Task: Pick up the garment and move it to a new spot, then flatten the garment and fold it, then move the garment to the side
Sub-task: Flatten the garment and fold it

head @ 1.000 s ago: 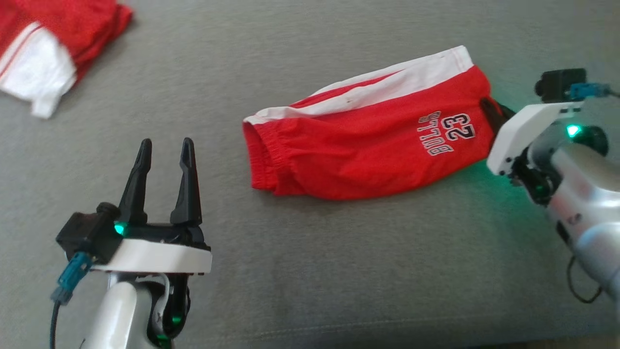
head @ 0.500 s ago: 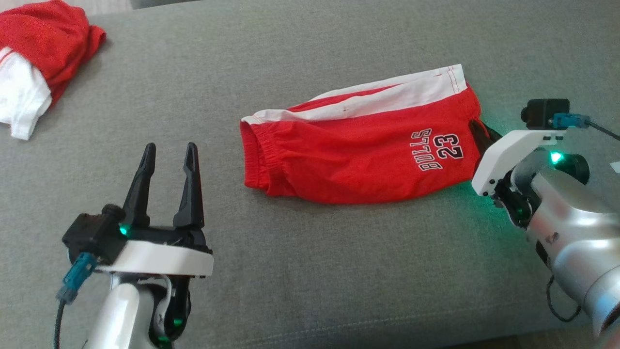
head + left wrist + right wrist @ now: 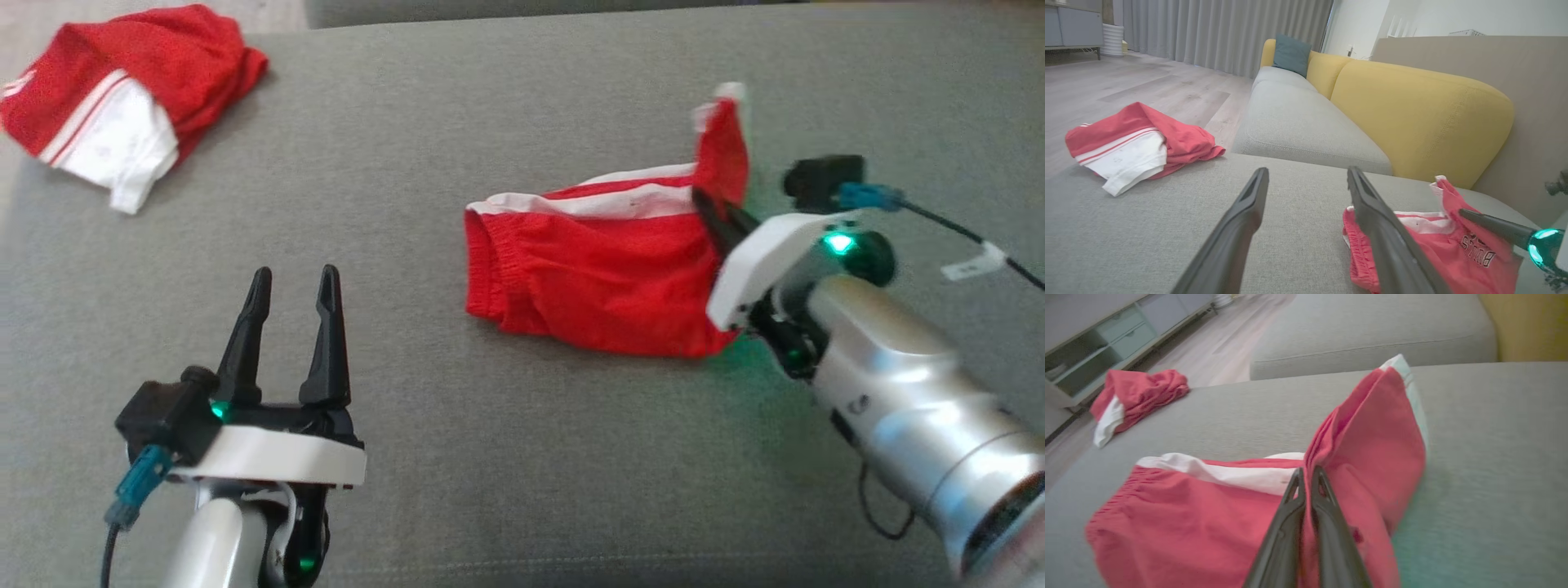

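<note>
The garment (image 3: 596, 269) is a pair of red shorts with white side stripes, lying on the grey cushion (image 3: 490, 457). Its waistband end lies flat at the left, and its leg end stands lifted. My right gripper (image 3: 709, 208) is shut on that raised leg end, and the cloth bunches up between its closed fingers (image 3: 1306, 486). The garment (image 3: 1412, 241) shows in the left wrist view with the right gripper's dark fingers (image 3: 1490, 226) on it. My left gripper (image 3: 295, 282) hangs open at the lower left, well apart from the shorts, with nothing between its fingers (image 3: 1241, 220).
A second red and white garment (image 3: 122, 98) lies crumpled at the far left corner of the cushion. A yellow sofa back (image 3: 1412, 110) and another grey seat (image 3: 1298, 126) lie beyond. A cable (image 3: 971, 237) trails from the right wrist.
My right gripper has lifted the leg end of the shorts and carried it left over the rest, hiding the printed lettering in the head view. The head camera has shifted. The left gripper kept still.
</note>
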Controlling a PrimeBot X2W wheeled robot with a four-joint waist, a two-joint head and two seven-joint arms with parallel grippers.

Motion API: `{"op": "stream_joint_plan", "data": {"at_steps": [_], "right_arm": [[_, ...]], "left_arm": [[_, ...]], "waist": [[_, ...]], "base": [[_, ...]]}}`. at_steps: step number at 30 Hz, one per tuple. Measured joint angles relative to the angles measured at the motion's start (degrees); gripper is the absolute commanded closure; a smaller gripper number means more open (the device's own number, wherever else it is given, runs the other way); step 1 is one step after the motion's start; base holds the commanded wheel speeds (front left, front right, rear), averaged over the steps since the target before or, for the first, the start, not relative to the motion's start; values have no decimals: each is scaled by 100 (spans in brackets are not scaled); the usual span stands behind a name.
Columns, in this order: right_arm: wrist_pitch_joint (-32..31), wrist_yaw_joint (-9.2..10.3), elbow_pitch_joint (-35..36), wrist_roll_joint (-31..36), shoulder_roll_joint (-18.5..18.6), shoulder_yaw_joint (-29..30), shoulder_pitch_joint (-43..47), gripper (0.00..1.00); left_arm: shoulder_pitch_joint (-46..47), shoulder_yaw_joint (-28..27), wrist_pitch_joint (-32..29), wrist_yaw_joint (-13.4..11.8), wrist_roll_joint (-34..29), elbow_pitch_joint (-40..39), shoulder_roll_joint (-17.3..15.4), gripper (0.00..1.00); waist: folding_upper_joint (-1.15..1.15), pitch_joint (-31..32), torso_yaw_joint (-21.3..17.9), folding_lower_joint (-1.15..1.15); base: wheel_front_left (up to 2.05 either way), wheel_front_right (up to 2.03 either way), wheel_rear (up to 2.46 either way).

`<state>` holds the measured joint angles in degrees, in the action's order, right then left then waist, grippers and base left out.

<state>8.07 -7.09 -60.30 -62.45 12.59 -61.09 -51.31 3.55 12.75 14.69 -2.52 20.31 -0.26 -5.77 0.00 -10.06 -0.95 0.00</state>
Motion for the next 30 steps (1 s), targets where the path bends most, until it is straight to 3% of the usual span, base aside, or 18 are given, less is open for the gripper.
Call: {"op": "stream_joint_plan", "data": {"at_steps": [13, 26, 28, 29, 30], "right_arm": [[-249, 0, 910, 263, -481, -420, 14, 100], [-464, 0, 1090, 456, -615, -556, 293, 100], [-463, 0, 1127, 457, -650, -545, 293, 45], [-460, 0, 1139, 457, -664, -535, 293, 9], [-455, 0, 1152, 457, -668, -520, 294, 0]], "left_arm": [[-108, -8, 0, 2, 0, -20, 44, 0], [-106, -43, 0, 10, 0, -35, 88, 0], [-105, -46, 0, 48, 0, -34, 97, 0], [-105, -45, 0, 55, -1, -34, 102, 0], [-104, -46, 0, 56, -1, -32, 107, 0]], "waist": [[0, 93, 493, 0], [0, 36, 512, 0], [0, 30, 492, 0], [0, 27, 482, 0], [0, 22, 473, 0]], "base": [[0, 0, 0], [0, 0, 0], [0, 0, 0], [0, 0, 0], [0, 0, 0]]}}
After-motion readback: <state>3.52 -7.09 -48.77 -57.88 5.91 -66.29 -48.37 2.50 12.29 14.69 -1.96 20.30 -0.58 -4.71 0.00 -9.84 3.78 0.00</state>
